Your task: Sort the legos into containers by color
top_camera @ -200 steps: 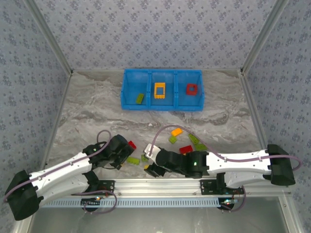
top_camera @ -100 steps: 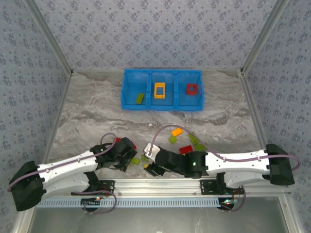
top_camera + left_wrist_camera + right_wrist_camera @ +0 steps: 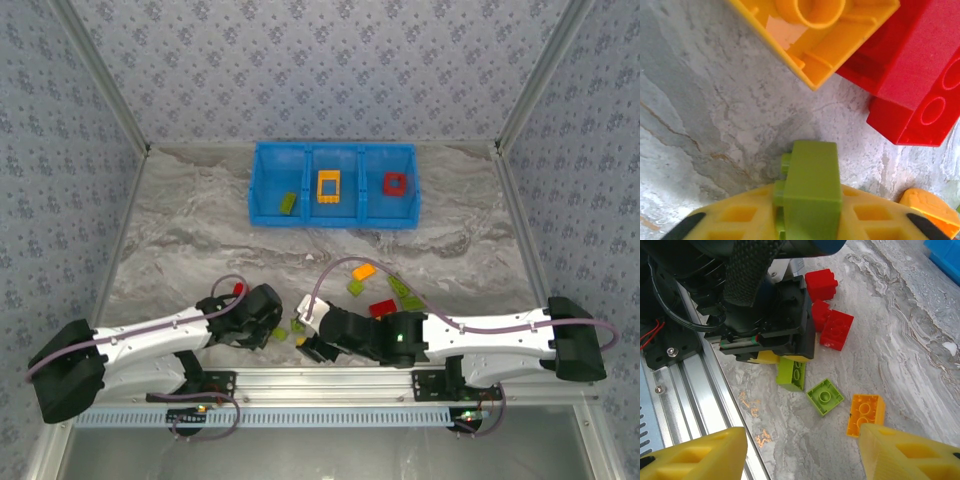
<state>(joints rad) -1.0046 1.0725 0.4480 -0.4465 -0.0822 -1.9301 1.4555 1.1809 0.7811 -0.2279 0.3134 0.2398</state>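
My left gripper is low over the near table edge, shut on a lime green lego held between its yellow fingers. In the right wrist view that green lego rests on the table under the left gripper. My right gripper hangs open just right of it, nothing between its fingers. The blue container tray at the back holds a green lego, a yellow frame and a red frame, one per compartment.
Loose legos lie close by: red ones, a green square one and an orange one. More lie further out: orange, green, red. The metal rail borders the near edge.
My left gripper has moved right along the near edge to the green lego and closed on it. The right arm has stayed put, still open.
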